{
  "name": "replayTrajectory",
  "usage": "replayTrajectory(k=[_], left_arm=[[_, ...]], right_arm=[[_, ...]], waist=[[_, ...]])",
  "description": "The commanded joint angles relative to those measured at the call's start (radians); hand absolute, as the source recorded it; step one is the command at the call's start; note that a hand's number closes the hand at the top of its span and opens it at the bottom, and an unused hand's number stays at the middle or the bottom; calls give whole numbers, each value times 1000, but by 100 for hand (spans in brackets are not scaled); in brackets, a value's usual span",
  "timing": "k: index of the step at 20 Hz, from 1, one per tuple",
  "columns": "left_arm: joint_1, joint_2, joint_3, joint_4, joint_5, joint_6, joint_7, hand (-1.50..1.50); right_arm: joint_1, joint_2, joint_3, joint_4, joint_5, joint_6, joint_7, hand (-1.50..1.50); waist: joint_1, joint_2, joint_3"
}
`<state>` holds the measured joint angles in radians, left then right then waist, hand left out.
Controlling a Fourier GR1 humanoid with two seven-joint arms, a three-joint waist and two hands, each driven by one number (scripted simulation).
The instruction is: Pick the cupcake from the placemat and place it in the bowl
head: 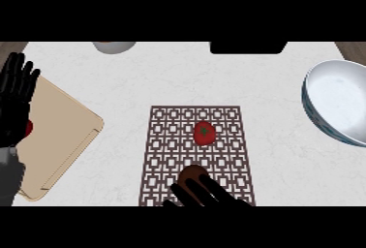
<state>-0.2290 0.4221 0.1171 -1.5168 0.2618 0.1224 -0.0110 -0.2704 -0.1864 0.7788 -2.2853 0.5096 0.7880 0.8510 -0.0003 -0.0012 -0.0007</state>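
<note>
- Right hand [207, 193] lies low on the latticed brown placemat [172, 145], its fingers [187, 193] straight and touching the rounded brown cupcake [191, 172], partly hiding it.
- A smooth red tomato [205, 133] sits just beyond the fingertips.
- The glossy bowl [336, 104], cut off, stands well right on the pale worktop [157, 77].
- Left hand [16, 104] rests open over the tan board [61, 131].
</note>
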Motion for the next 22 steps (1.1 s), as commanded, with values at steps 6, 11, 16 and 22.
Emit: replayTrajectory(k=[6, 11, 16, 22], left_arm=[[0, -34, 16, 41, -35, -33, -16, 0], [8, -34, 50, 19, -32, -51, -2, 0], [-50, -54, 54, 76, -65, -48, -20, 0], [-3, -102, 26, -9, -102, -24, 4, 0]], right_arm=[[-8, 105, -8, 165, 76, 36, 0, -150], [108, -49, -4, 168, 205, -69, -203, -150], [66, -21, -51, 324, 267, -132, -342, -150], [78, -33, -65, 410, 310, -206, -502, -150]], waist=[[0, 1, 0], [-1, 1, 1], [-1, 2, 1], [2, 1, 1]])
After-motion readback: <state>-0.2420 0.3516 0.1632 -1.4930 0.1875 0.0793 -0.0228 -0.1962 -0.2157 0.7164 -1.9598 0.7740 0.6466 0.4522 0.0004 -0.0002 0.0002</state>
